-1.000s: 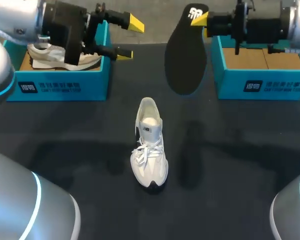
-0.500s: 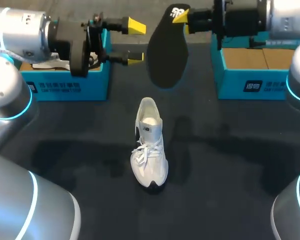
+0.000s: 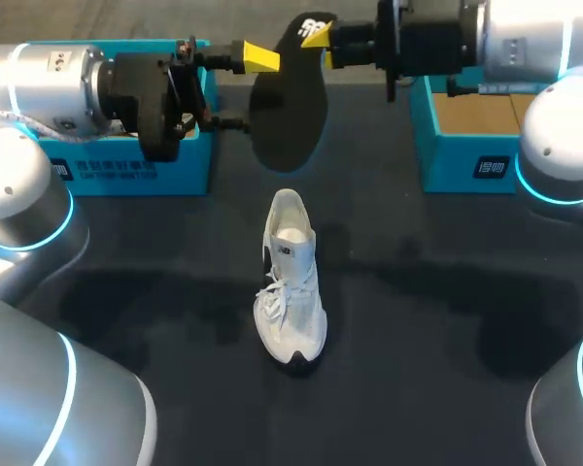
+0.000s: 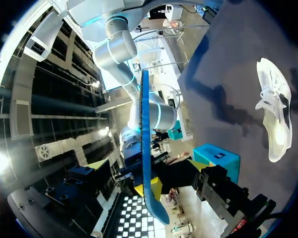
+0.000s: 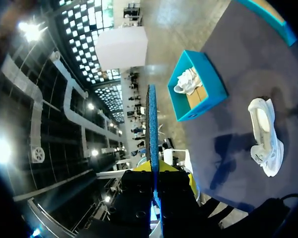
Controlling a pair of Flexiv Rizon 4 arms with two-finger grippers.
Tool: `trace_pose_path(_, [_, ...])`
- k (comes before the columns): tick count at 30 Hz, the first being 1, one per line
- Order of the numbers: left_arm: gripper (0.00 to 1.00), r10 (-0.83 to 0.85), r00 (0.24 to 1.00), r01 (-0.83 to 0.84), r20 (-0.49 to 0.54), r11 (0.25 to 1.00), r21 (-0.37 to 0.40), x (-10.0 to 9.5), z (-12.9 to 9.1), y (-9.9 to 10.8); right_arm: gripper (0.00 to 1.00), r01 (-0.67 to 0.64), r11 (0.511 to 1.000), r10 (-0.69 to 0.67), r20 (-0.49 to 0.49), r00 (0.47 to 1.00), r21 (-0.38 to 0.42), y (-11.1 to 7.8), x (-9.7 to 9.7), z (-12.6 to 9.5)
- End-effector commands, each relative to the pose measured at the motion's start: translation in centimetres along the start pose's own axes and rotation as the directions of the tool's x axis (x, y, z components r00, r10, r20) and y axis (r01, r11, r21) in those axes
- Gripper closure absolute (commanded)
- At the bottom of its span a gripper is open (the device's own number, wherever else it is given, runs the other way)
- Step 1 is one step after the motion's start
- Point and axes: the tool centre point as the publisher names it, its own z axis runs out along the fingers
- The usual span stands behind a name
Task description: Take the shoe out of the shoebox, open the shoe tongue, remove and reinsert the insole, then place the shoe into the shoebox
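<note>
Leftward swings the insole (image 3: 290, 121) over the last second, carried by your right end effector (image 3: 318, 37), while your left end effector (image 3: 259, 89) has stayed nearly in place over the far side of the tabletop (image 3: 447, 291). Right now the right one pinches the insole by its heel end, and the black sole hangs down from there, clear of the surface. Your left one stands wide: one yellow tip shows beside the insole's upper part, and the other finger runs out of sight behind it. The left wrist view has the insole edge-on between those fingers, neither touching as far as I can tell. The shoe (image 3: 291, 282) sits upright mid-tabletop, nearer than the insole, toe at the near end, unheld.

Watch the handover: if the right lets go before the left has closed, the insole drops. It looks floppy, so a nudging finger could set it swinging and spoil the grip. And the shoe looks light and loose, so pushing the insole in may slide or tip it.
</note>
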Motion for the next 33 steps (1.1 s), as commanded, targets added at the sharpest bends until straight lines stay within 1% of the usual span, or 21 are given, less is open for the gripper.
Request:
trace_pose_path(1, [0.07,-0.002,1.0,0.002,0.004,1.0,0.009,0.3,0.4,0.4,1.0,-0.003,1.0,0.003,-0.015,1.0,-0.009,-0.3,-0.4,1.2])
trace_pose_path(2, [0.07,-0.002,1.0,0.002,0.006,1.0,0.011,0.3,0.4,0.4,1.0,-0.003,1.0,0.003,-0.014,1.0,-0.008,-0.4,-0.5,1.2])
trace_pose_path(4, [0.34,-0.005,1.0,0.005,0.012,1.0,0.013,0.4,0.5,0.4,1.0,-0.003,1.0,0.003,-0.016,1.0,-0.005,-0.5,-0.4,1.4])
trace_pose_path(7, [0.6,-0.009,1.0,0.009,0.013,1.0,0.017,0.7,0.6,0.4,1.0,0.0,1.0,0.0,-0.019,1.0,-0.002,-0.7,-0.2,1.6])
trace_pose_path(8, [0.64,-0.011,1.0,0.011,0.013,1.0,0.018,0.7,0.6,0.4,1.0,0.001,1.0,-0.001,-0.02,1.0,0.0,-0.7,-0.2,1.6])
trace_pose_path(9, [0.76,-0.012,1.0,0.012,0.012,1.0,0.019,0.7,0.6,0.4,1.0,0.002,1.0,-0.002,-0.021,1.0,0.002,-0.7,-0.2,1.7])
trace_pose_path(10, [0.93,-0.012,1.0,0.012,0.012,1.0,0.019,0.7,0.6,0.4,1.0,0.003,1.0,-0.003,-0.021,1.0,0.003,-0.7,-0.2,1.7])
trace_pose_path(11, [1.0,-0.012,1.0,0.012,0.013,1.0,0.019,0.7,0.6,0.4,1.0,0.004,1.0,-0.003,-0.022,1.0,0.004,-0.7,-0.2,1.7])
trace_pose_path(18, [1.0,-0.011,1.0,0.011,0.015,1.0,0.023,0.8,0.8,0.4,1.0,0.007,1.0,-0.007,-0.029,1.0,0.004,-0.9,-0.2,1.8])
trace_pose_path(23, [1.0,-0.011,1.0,0.011,0.016,1.0,0.029,0.7,0.9,0.2,1.0,0.015,1.0,-0.016,-0.043,0.999,-0.015,-1.0,-0.3,1.5])
trace_pose_path(24, [1.0,-0.011,1.0,0.01,0.017,0.999,0.03,0.6,0.9,0.2,0.66,0.018,1.0,-0.019,-0.045,0.999,-0.018,-1.0,-0.4,1.3])
trace_pose_path(25, [1.0,-0.011,1.0,0.01,0.018,0.999,0.031,0.6,0.9,0.2,0.1,0.023,0.999,-0.024,-0.049,0.999,-0.023,-0.9,-0.5,1.2])
trace_pose_path(26, [1.0,-0.011,1.0,0.011,0.019,0.999,0.032,0.6,0.9,0.2,0.0,0.037,0.999,-0.038,-0.063,0.997,-0.028,-0.9,-0.6,1.0])
trace_pose_path(28, [1.0,-0.015,1.0,0.014,0.022,0.999,0.035,0.6,0.8,0.2,0.0,0.051,0.998,-0.054,-0.071,0.996,-0.041,-0.8,-0.8,0.5])
trace_pose_path(33, [1.0,-0.023,0.999,0.022,0.028,0.999,0.034,0.6,0.5,0.3,0.0,0.087,0.996,-0.09,-0.112,0.99,-0.036,-1.1,-1.3,-1.0])
